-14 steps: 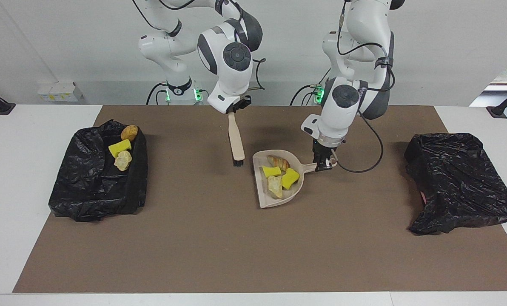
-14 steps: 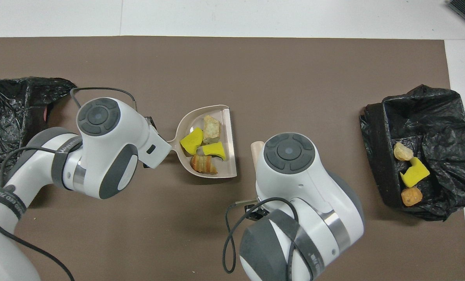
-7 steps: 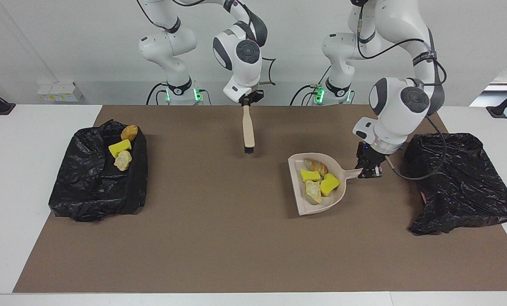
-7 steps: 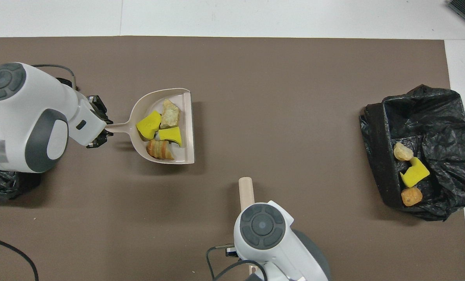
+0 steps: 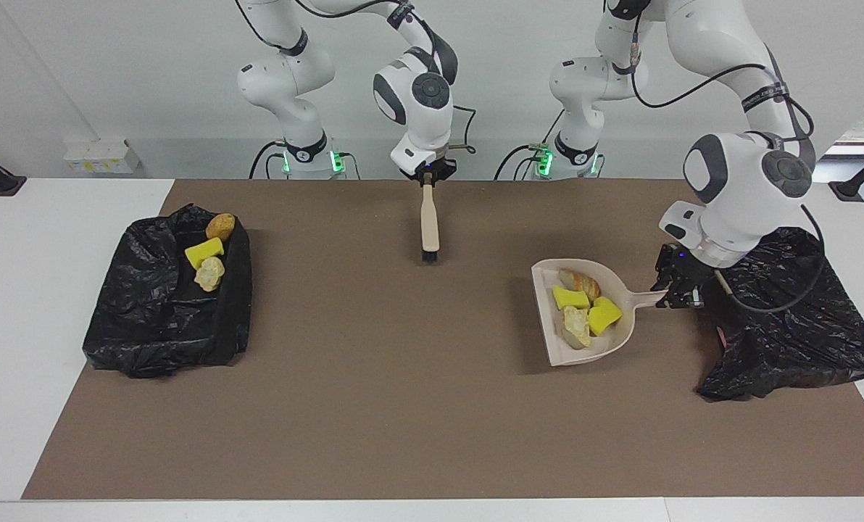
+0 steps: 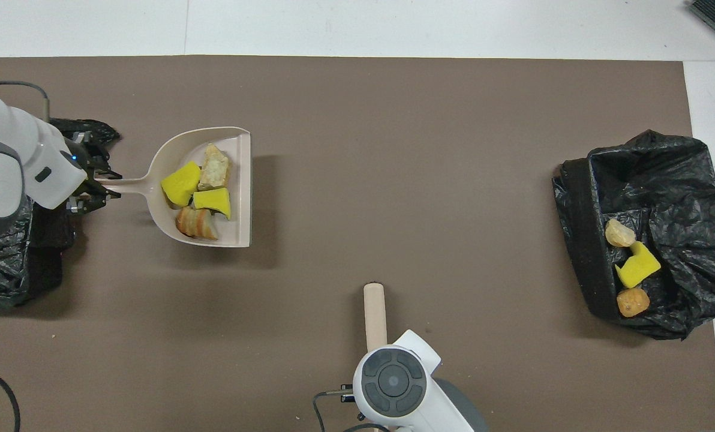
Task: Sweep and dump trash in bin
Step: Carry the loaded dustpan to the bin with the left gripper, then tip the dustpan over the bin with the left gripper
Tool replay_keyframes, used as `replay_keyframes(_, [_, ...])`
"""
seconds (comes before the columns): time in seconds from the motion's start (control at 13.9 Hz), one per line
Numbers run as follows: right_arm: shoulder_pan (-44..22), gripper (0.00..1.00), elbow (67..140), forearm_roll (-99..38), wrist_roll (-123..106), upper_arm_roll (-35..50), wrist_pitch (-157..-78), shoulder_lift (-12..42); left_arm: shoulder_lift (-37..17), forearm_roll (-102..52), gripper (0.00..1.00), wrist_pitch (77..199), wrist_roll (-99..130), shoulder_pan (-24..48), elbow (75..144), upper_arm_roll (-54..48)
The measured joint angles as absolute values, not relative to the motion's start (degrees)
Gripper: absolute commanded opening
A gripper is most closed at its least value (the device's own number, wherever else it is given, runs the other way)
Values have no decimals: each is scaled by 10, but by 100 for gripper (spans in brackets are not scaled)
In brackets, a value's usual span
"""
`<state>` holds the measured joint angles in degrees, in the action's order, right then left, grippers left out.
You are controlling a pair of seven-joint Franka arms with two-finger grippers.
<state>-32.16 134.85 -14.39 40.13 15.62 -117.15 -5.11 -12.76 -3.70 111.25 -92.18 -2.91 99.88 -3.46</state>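
Dustpan [image 5: 584, 319], carrying four trash pieces [image 5: 580, 308], has shifted further toward the left arm's end of the table since half a second ago, now beside that end's black bag [image 5: 787, 319]. Left gripper [image 5: 675, 293] clamped on its handle, arm bent over the bag. Right gripper [image 5: 426, 177] clamped on brush [image 5: 428, 228], drawn back slightly; three pieces lie in the second bag [image 5: 164, 297].

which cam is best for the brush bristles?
Facing view: the brush hangs from the right gripper, dark bristles visible at its lower end. Overhead shows only the tip of the brush, the rest hidden under the arm.
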Motion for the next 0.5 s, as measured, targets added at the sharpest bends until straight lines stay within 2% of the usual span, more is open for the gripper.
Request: replay_keyframes(0.5, [-322, 1, 1374, -175, 375, 156, -1228, -51, -129, -38, 0, 1054, -1045, -171, 933, -33])
